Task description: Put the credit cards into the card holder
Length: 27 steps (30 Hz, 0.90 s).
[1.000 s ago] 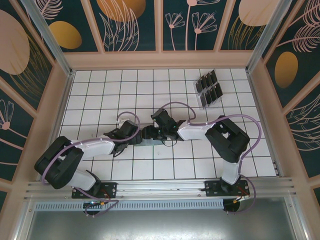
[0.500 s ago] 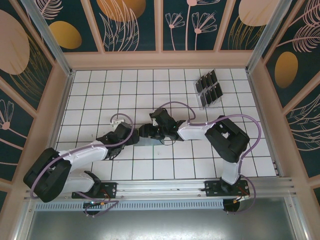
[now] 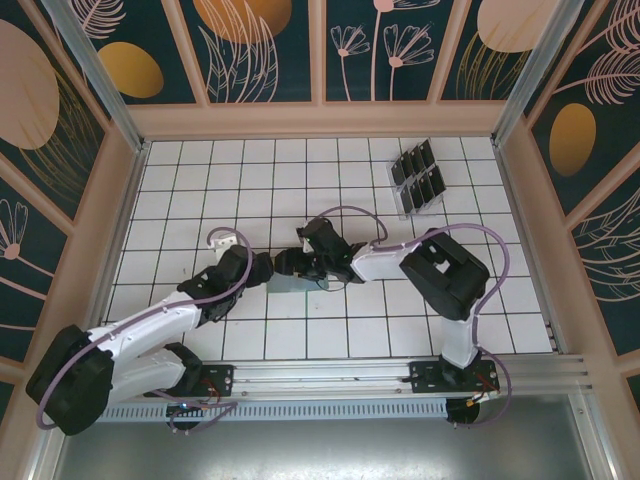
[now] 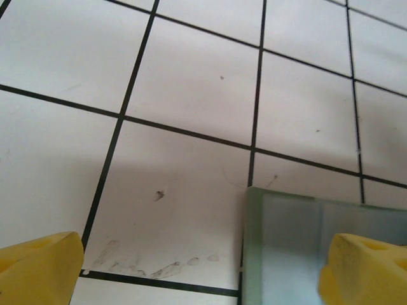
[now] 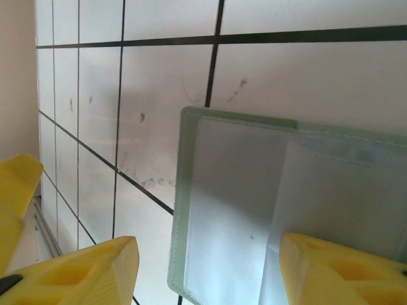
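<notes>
The white tiled table (image 3: pixel 180 180) is closed in by walls (image 3: pixel 260 50) painted with flowers. Near its middle we see the card holder (image 3: pixel 290 284) lying flat. It is pale sage green, with a thin border and one pocket layer on top. Its left edge and corner are free, with open tiles beyond them. The right gripper (image 5: pixel 206 254) stands across this edge, jaws apart, clamping nothing. The left gripper (image 4: pixel 203 254) is released too, just beside the corner. The credit cards (image 3: pixel 420 175) stand in a clear rack (image 3: pixel 408 212) at the far right, well apart.
</notes>
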Motion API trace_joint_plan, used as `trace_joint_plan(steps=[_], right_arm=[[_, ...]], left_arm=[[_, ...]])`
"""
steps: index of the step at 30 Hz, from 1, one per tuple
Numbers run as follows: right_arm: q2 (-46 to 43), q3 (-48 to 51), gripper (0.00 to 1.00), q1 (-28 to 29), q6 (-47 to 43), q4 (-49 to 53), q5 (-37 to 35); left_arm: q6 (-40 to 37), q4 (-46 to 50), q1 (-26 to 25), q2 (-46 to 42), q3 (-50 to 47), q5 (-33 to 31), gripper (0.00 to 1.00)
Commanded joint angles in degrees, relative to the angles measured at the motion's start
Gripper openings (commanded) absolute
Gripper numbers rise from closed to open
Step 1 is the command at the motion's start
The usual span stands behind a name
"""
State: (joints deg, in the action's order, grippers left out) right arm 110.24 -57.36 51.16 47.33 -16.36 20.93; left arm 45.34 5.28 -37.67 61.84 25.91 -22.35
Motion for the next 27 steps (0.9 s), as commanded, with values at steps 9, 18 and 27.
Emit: trace_joint_plan(steps=[9,18,27], right_arm=[[2.1,-6.3,0.6,1.9,-0.8,2.6,2.7],[-3.7,-10.7,0.61,1.7,-5.1,9.6,-0.6],[-10.6,-4.2,0.64,-1.0,-5.9,13.2,-7.7]], left_arm=[[1.7,-1.9,-0.3,-0.9,0.2,0.5,0.99],[2.3,-1.6,-0.2,-2.0,-0.3,-0.2,0.98],[2.4,-1.6,-0.2,-2.1,-0.7,0.0,0.99]])
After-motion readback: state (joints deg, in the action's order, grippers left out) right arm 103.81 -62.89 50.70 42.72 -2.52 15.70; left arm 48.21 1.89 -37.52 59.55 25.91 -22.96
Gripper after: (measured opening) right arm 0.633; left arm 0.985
